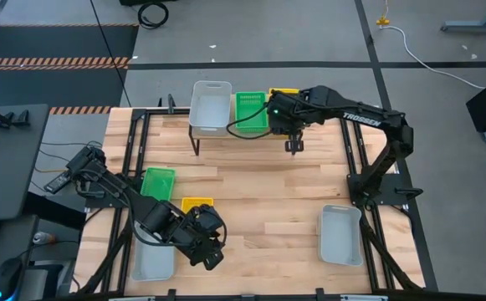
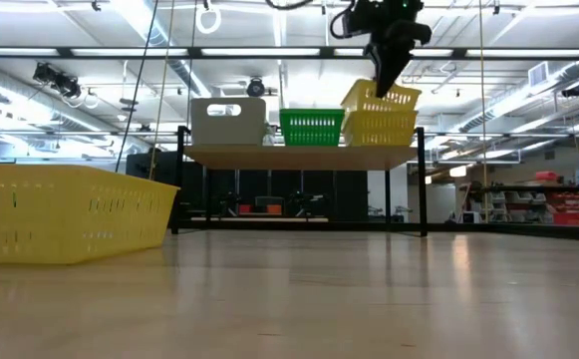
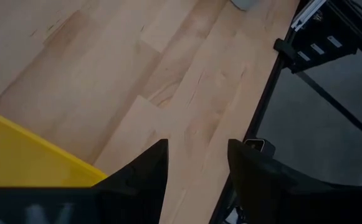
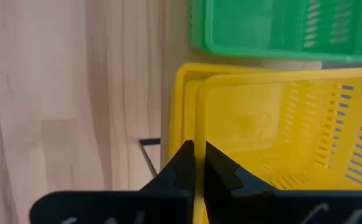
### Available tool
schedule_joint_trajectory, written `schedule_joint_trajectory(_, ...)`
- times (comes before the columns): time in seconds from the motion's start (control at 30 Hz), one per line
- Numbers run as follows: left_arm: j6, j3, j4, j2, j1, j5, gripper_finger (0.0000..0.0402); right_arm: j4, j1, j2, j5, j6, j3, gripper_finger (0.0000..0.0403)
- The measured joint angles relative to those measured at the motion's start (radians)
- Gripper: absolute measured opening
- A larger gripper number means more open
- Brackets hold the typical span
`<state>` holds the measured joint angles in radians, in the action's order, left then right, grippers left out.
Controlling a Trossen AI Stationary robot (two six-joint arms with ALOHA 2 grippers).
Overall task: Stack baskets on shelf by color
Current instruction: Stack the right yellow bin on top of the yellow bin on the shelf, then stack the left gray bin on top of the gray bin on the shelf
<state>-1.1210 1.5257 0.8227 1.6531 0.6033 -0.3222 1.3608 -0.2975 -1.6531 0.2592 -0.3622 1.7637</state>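
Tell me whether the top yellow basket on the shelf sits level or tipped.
Tipped. In the low view the top yellow basket slants over the one beneath, and the right gripper pinches its rim.

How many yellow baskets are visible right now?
3: two on the shelf, the tilted yellow basket nested over the lower yellow basket, and one yellow basket on the table.
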Motion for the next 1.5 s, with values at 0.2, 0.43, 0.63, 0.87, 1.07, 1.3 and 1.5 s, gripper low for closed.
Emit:
schedule_joint_trajectory(0.2, -0.016, 0.0, 0.001, 0.0, 0.001, 0.0, 0.0172, -0.009, -0.02, 0.0, 0.005, 0.019, -0.011, 0.002)
schedule_joint_trajectory(0.43, -0.012, 0.0, 0.002, 0.0, 0.001, 0.0, 0.0172, -0.034, -0.044, 0.0, -0.042, 0.071, -0.011, 0.0037)
schedule_joint_trajectory(0.63, -0.012, 0.0, 0.003, 0.0, 0.001, 0.0, 0.0172, -0.036, -0.047, 0.0, -0.066, 0.071, -0.011, 0.0071)
schedule_joint_trajectory(0.87, -0.011, 0.0, 0.028, 0.0, 0.001, 0.015, 0.0172, -0.034, -0.048, 0.002, -0.03, 0.071, -0.01, 0.0102)
schedule_joint_trajectory(1.07, 0.074, 0.0, 0.079, 0.0, 0.026, 0.191, 0.0172, 0.063, -0.043, 0.003, -0.018, 0.114, 0.104, 0.0117)
schedule_joint_trajectory(1.3, 0.175, 0.0, 0.236, 0.0, 0.075, 0.241, 0.0172, 0.116, -0.01, 0.004, -0.211, 0.358, 0.283, 0.0132)
schedule_joint_trajectory(1.5, 0.149, 0.0, 0.366, -0.003, 0.099, 0.327, 0.0172, 0.122, 0.067, 0.004, -0.421, 0.471, 0.309, 0.0138)
